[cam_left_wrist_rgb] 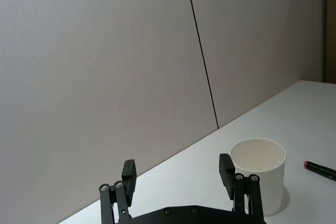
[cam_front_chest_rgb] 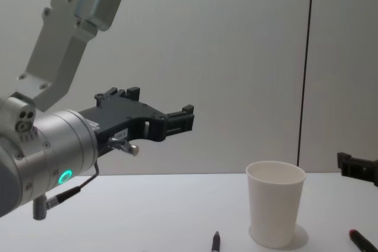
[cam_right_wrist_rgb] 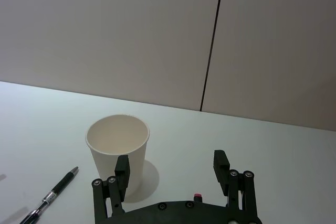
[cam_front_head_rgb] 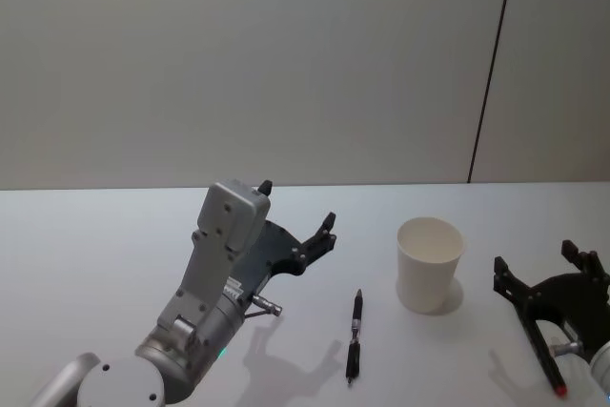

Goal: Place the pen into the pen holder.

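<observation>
Head view: the pen [cam_front_head_rgb: 354, 335] lies flat on the table [cam_front_head_rgb: 95, 254], just left of the upright pen holder [cam_front_head_rgb: 429, 264], whose mouth faces up to take it. Left wrist view: the left gripper [cam_left_wrist_rgb: 177, 171] hovers spread and empty, probably lining up a pick. Right wrist view: the right gripper [cam_right_wrist_rgb: 171, 165], released too, idles right of the pen holder. Chest view: no writing is readable anywhere.

A bare lab-like test room: plain white table [cam_front_head_rgb: 86, 264] against a grey panelled wall [cam_front_head_rgb: 238, 64].
</observation>
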Available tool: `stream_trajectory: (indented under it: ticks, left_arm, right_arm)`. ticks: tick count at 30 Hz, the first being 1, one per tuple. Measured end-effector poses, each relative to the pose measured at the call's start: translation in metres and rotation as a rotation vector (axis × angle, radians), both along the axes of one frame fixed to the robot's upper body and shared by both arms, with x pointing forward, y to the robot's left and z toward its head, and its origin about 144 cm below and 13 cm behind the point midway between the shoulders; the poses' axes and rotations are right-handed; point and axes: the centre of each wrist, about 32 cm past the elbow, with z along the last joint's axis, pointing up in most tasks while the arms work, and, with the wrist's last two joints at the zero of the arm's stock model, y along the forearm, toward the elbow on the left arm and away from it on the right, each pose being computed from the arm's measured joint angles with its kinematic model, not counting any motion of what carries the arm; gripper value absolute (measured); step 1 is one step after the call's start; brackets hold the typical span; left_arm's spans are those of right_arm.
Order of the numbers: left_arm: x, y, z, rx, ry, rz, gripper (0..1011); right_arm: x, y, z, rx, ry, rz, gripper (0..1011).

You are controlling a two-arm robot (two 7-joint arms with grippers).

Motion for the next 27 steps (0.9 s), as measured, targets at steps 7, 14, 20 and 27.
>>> stream_trajectory:
  ticks: [7,14,20,27]
  left_arm:
    - [0.0,0.0,0.0,0.0,0.0,0.0,1004]
    - [0.0,0.0,0.0,0.0,0.0,0.0,1004]
    - [0.0,0.0,0.0,0.0,0.0,0.0,1004]
    - [0.0,0.0,0.0,0.0,0.0,0.0,1004]
  right_arm:
    - [0.0,0.0,0.0,0.0,0.0,0.0,1001]
    - [0.0,0.0,0.0,0.0,0.0,0.0,1001]
    - [0.0,0.0,0.0,0.0,0.0,0.0,1001]
    - [0.0,0.0,0.0,0.0,0.0,0.0,1001]
